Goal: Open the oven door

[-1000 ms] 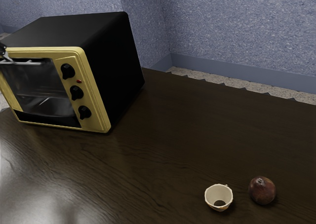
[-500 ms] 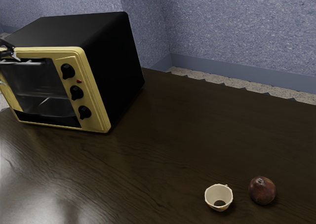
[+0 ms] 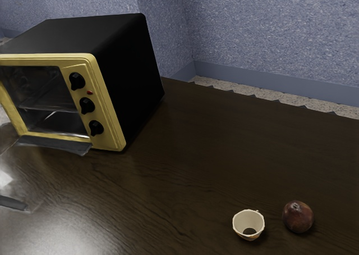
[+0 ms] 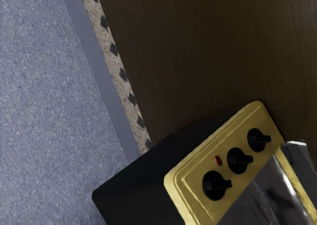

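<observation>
Below the hand, the door (image 3: 55, 145) is extending outward from the oven (image 3: 120, 75). I cannot tell the hand's grip.

Side camera and nearer hand camera both look down, sharing the oven (image 3: 126, 69).

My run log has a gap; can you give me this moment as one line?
oven: on table | door: open, folded down | cup: near reddish-brown fruit, not touching
</observation>
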`<state>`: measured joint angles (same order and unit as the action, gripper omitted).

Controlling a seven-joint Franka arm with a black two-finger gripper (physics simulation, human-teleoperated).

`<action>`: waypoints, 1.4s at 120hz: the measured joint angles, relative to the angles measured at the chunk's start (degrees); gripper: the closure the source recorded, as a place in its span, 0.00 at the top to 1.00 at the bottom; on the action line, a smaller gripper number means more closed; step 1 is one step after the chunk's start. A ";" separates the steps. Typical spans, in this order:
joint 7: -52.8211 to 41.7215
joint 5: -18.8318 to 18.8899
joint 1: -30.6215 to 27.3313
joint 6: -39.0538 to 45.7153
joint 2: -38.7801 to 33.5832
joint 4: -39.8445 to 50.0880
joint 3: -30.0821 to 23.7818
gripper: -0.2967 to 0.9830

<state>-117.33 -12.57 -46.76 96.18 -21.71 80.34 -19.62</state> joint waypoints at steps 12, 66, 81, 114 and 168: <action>15.85 3.80 -5.19 -8.41 17.57 -5.92 -13.93 0.72; 61.50 11.40 -1.44 -15.68 28.51 -2.16 -17.79 0.77; 70.52 13.90 16.35 -16.04 28.23 -2.28 -2.16 0.77; 84.82 14.53 37.79 -16.03 28.60 -2.44 20.61 0.77; 97.88 14.25 37.71 -15.96 28.51 -2.44 20.85 0.77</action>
<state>-19.45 1.68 -9.05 80.23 6.80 77.89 1.23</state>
